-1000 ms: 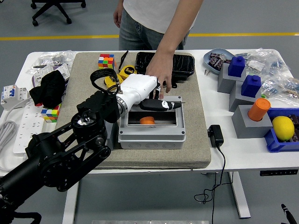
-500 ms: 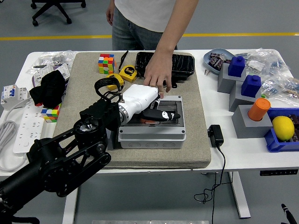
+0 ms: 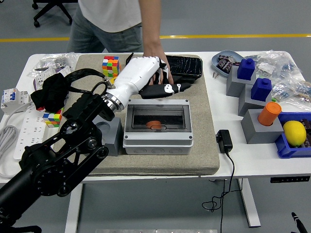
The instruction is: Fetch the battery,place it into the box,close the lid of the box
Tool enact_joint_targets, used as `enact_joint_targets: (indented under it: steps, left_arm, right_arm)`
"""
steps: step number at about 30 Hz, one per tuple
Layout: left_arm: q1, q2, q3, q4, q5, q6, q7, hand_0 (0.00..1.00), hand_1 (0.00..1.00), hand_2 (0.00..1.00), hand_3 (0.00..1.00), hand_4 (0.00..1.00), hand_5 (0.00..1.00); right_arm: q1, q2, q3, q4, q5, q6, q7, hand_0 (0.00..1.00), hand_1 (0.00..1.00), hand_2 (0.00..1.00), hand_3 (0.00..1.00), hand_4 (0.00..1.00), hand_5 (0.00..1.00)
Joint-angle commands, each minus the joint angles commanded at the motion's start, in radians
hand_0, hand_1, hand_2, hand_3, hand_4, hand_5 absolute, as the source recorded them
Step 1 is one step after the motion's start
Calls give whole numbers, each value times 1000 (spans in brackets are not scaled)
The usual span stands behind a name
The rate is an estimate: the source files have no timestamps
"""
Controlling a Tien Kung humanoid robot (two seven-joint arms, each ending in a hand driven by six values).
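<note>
Here the left hand hovers above the far edge of the grey box, its white forearm slanting up from the lower left. Its black fingers are stretched out flat and loosely spread, holding nothing. Just below it, the box's clear lid lies shut, and the orange battery shows through it, resting inside. The box sits on a beige mat. Behind the hand, a person's hand reaches down toward a black case at the mat's far edge. 2 colour cubes lie to the left.
</note>
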Motion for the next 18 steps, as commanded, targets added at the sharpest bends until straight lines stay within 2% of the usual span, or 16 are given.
enact_joint_targets:
  steps: [2,3,5,7,8,9,11,13,14,15,18]
  left_arm:
    - [20,6,-35,0,0,30,-11,529,509,543,476,998,998]
    - [36,12,-55,1,2,51,-24,755,731,711,622,998,998]
    - [69,25,-87,3,4,101,-47,755,731,711,622,998,998]
    - [114,58,-115,4,2,163,-73,755,731,711,622,998,998]
    - [121,64,-119,4,2,174,-76,755,731,711,622,998,998]
    - [136,76,-128,3,10,187,-78,998,998,998,925,998,998]
    - [176,97,-163,1,34,205,-86,998,998,998,925,998,998]
    - [207,100,-196,0,52,223,-97,998,998,998,925,998,998]
    - [233,97,-223,3,56,237,-115,998,998,998,925,998,998]
    - [252,92,-244,8,49,244,-135,998,998,998,998,998,998]
    - [319,58,-318,42,-34,235,-231,998,998,998,998,998,998]
  right_arm:
    - [-1,1,2,0,-2,0,0,949,843,789,802,998,998]
    - [0,2,3,0,-3,0,0,950,842,790,801,998,998]
    - [1,2,5,0,-5,0,2,950,842,790,801,998,998]
    - [3,2,9,0,-5,0,4,950,842,790,801,998,998]
    - [3,2,9,0,-4,0,5,950,842,790,801,998,998]
    - [2,1,8,0,-1,0,6,950,842,789,802,998,998]
    - [0,0,14,0,-8,-1,2,950,842,789,802,998,998]
    - [0,-1,21,0,-15,-4,1,950,842,789,802,998,998]
    - [0,-1,26,0,-20,-11,5,950,842,789,802,998,998]
    - [-1,-1,29,0,-22,-16,8,949,856,798,820,998,998]
    - [-6,0,44,0,-26,-44,28,949,856,798,820,998,998]
